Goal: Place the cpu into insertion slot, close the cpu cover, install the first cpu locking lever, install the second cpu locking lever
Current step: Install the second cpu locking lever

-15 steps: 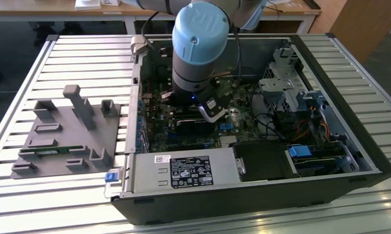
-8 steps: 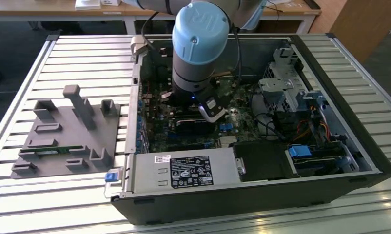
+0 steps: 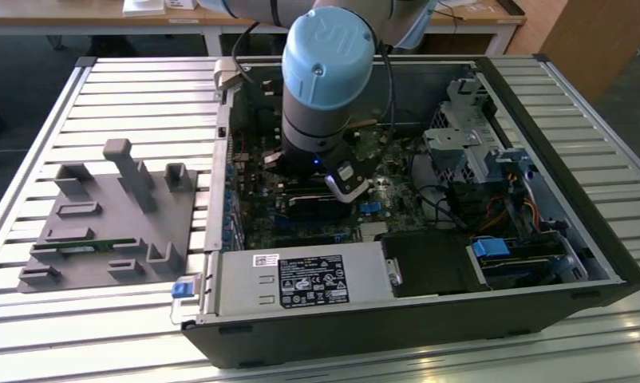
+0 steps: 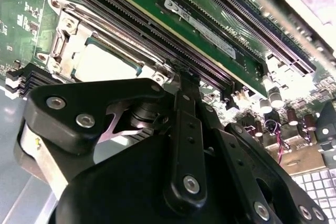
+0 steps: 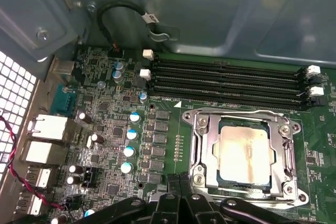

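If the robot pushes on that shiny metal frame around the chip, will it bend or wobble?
Probably not much. The cover looks like stiff metal lying flat around the cpu, so it likely presses down rather than flops. Its thin, shiny edges could let the tool slip off. It seems held at its corners by screws, so it likely won't slide sideways.

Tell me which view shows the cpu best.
The first wrist view: the cpu lies face-on in its socket, framed by the closed cpu cover. The second wrist view shows it at a slant, partly behind the gripper. In the exterior view the arm hides that area.
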`<state>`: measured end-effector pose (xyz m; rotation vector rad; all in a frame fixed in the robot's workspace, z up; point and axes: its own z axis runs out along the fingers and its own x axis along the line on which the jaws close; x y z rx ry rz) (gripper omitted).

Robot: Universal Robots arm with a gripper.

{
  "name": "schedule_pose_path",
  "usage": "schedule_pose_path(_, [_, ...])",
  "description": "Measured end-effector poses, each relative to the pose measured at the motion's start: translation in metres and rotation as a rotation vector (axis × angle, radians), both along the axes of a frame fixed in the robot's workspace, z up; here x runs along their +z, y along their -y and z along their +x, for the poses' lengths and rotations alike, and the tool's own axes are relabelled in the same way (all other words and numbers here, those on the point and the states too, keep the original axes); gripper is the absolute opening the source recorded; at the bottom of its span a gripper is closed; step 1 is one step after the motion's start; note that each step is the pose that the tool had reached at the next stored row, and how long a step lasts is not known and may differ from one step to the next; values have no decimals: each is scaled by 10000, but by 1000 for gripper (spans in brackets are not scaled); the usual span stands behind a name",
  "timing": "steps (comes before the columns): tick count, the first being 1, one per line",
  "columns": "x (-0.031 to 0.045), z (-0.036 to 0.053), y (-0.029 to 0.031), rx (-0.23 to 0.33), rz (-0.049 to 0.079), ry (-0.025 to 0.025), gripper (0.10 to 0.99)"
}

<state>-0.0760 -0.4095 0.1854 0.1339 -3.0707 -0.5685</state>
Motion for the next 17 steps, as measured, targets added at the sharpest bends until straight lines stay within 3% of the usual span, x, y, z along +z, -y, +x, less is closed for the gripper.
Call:
schedule_pose_path(7, [33, 0, 15, -2, 5, 2, 106])
schedule_pose_path(17, [248, 0, 13, -2, 1, 0, 106])
